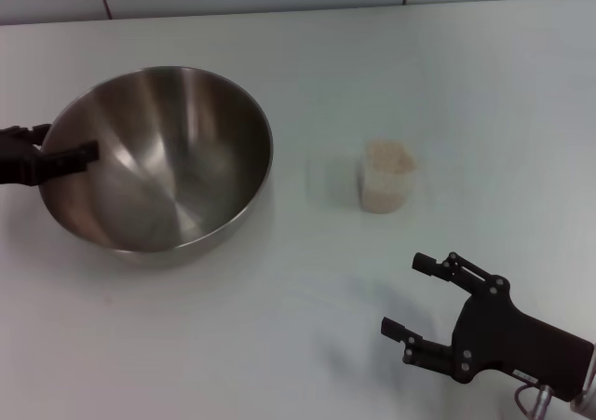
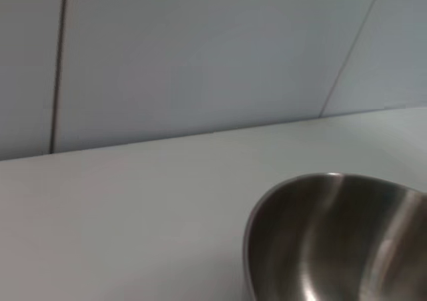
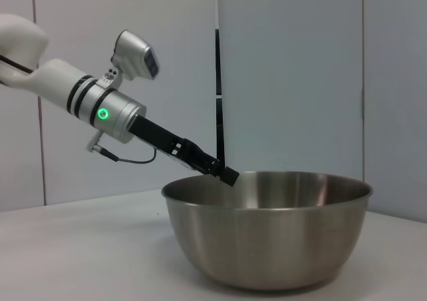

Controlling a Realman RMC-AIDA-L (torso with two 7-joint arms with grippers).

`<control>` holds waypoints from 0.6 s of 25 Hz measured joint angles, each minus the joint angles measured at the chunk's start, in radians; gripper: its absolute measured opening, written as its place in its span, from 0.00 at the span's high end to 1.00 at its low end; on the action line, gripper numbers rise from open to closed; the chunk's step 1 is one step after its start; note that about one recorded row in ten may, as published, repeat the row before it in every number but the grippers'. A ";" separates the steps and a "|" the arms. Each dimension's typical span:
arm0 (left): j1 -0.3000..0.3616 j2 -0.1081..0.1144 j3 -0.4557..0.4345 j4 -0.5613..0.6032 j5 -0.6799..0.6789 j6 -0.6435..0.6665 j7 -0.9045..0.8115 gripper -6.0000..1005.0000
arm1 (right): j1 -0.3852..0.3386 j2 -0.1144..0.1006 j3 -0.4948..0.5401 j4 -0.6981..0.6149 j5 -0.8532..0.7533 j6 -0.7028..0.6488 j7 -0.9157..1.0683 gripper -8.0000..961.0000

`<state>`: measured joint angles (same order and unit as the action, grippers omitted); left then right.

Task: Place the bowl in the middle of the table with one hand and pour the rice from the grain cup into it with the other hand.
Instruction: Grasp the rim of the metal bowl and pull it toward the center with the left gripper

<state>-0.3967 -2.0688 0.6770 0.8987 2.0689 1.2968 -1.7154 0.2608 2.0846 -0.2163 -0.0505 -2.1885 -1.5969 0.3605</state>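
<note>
My left pincer [image 1: 65,155] is open at the rim of the big shiny bowl [image 1: 163,159], which sits on the left part of the white surface [image 1: 279,327]. The grain cup [image 1: 386,176], full of rice [image 1: 388,157], stands apart on its right. My right pincer [image 1: 419,299] is wide, near me, holding nothing.

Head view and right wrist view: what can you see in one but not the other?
Only the head view shows the grain cup full of rice, and the open right gripper near the table's front edge. Only the right wrist view shows the left arm's silver-grey body with a green light. Both show the bowl with the left gripper open at its rim.
</note>
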 joint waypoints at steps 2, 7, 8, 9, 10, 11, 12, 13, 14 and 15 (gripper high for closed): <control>-0.013 0.000 0.034 0.009 0.028 -0.009 -0.037 0.20 | 0.000 -0.001 -0.001 0.001 0.000 0.000 0.000 0.12; -0.041 0.002 0.041 0.012 0.087 -0.022 -0.107 0.21 | 0.000 -0.001 -0.002 0.001 -0.001 -0.001 0.000 0.12; -0.041 0.002 0.041 0.012 0.087 -0.022 -0.107 0.22 | 0.000 -0.001 -0.002 0.001 -0.001 -0.001 0.000 0.12; -0.044 0.002 0.041 0.013 0.092 -0.024 -0.120 0.22 | 0.000 -0.001 -0.002 0.001 -0.001 -0.002 0.000 0.12; -0.047 0.003 0.041 0.013 0.095 -0.026 -0.127 0.22 | 0.000 -0.001 -0.002 0.001 -0.001 -0.003 0.000 0.12; -0.049 0.004 0.043 0.014 0.098 -0.026 -0.131 0.23 | 0.000 -0.002 -0.001 0.001 -0.001 -0.005 0.000 0.12; -0.057 0.004 0.055 0.022 0.117 -0.025 -0.138 0.23 | 0.000 -0.002 -0.001 0.001 -0.001 -0.005 0.000 0.12; -0.057 0.004 0.055 0.022 0.117 -0.025 -0.138 0.23 | 0.000 -0.002 -0.001 0.001 -0.001 -0.005 0.000 0.12; -0.059 0.004 0.065 0.027 0.127 -0.025 -0.144 0.24 | 0.000 -0.002 -0.001 0.001 -0.001 -0.005 0.001 0.12; -0.061 0.004 0.080 0.032 0.139 -0.027 -0.152 0.26 | 0.000 -0.002 -0.001 0.001 -0.001 -0.005 0.002 0.12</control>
<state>-0.4580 -2.0651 0.7570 0.9307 2.2075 1.2696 -1.8675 0.2607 2.0830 -0.2178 -0.0491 -2.1891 -1.6021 0.3628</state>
